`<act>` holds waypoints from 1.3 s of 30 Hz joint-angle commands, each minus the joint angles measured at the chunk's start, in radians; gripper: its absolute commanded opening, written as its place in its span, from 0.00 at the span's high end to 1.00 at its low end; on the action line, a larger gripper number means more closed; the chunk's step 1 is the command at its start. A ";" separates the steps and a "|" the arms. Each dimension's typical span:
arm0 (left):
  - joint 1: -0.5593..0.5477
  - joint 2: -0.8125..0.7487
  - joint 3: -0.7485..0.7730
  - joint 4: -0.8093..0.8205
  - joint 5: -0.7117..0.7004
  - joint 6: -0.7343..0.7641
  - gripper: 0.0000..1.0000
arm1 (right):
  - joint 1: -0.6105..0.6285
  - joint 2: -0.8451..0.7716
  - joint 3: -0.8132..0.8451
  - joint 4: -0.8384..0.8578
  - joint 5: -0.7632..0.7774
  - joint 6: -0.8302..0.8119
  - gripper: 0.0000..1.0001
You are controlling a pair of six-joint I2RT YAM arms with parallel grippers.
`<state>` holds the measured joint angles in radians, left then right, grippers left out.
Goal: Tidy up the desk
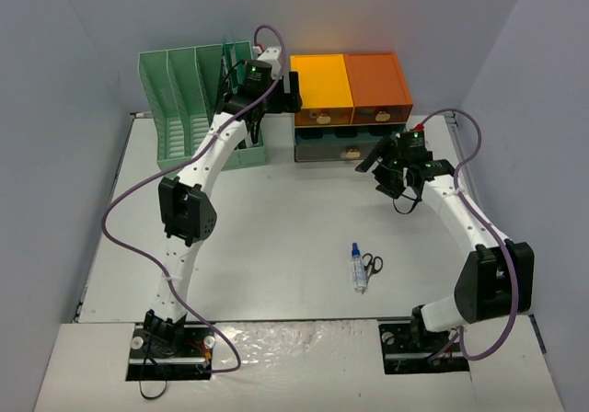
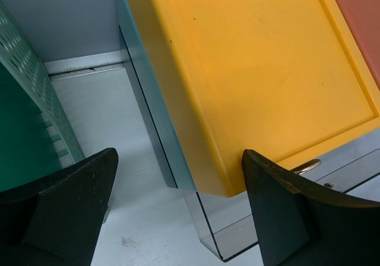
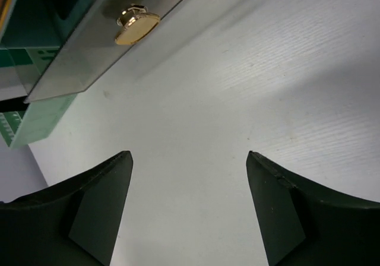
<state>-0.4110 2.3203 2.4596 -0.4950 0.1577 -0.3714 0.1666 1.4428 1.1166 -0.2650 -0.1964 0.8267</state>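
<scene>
**Right hand empty before the lower drawer; loose things wait mid-desk**

The desk (image 1: 276, 237) lay white and wide under both arms. Near its front middle a small spray bottle (image 1: 358, 267) and a pair of scissors (image 1: 372, 264) lay just beside each other, well apart from the drawer cabinet (image 1: 350, 85) at the far edge; I could not tell whether they touched.

My right gripper (image 3: 189, 159) hung well above the desk before the grey see-through drawer (image 3: 77, 58), with the brass knob (image 3: 136, 27) up and to the left of it; the jaws stood wide and held nothing. My left gripper (image 2: 178, 153) hovered over the gap between the green file rack (image 1: 189, 99) and the yellow drawer (image 2: 255, 70), also wide and empty.

I judged that the step was to fetch the loose things for the drawer. To do it well, I would have taken one thing at a time; come down across the narrow body of the bottle, not along it; held the fingers clear of the scissors; lifted high enough to pass over the drawer front; and parked the left arm aside, so that the two arms did not meet at the cabinet.
</scene>
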 commanded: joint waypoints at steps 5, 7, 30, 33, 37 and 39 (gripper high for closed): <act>0.020 -0.065 -0.007 -0.169 -0.038 0.051 0.18 | 0.083 -0.059 -0.001 -0.407 0.100 -0.271 0.52; 0.020 -0.068 -0.004 -0.169 -0.040 0.051 0.18 | 0.131 -0.094 -0.052 -0.428 0.106 -0.271 0.53; 0.021 -0.084 -0.012 -0.171 -0.042 0.056 0.18 | 0.521 -0.272 -0.412 -0.367 0.256 -0.055 0.55; 0.022 -0.090 -0.015 -0.172 -0.044 0.061 0.18 | 0.528 -0.278 -0.433 -0.289 0.304 -0.033 0.55; 0.022 -0.093 -0.014 -0.170 -0.042 0.060 0.18 | 0.554 -0.303 -0.455 -0.211 0.367 0.032 0.55; 0.023 -0.094 -0.014 -0.169 -0.040 0.059 0.18 | 0.569 -0.310 -0.476 -0.174 0.401 0.048 0.55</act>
<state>-0.4110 2.3128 2.4573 -0.5050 0.1510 -0.3712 0.7075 1.1641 0.6637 -0.5398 0.0861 0.8046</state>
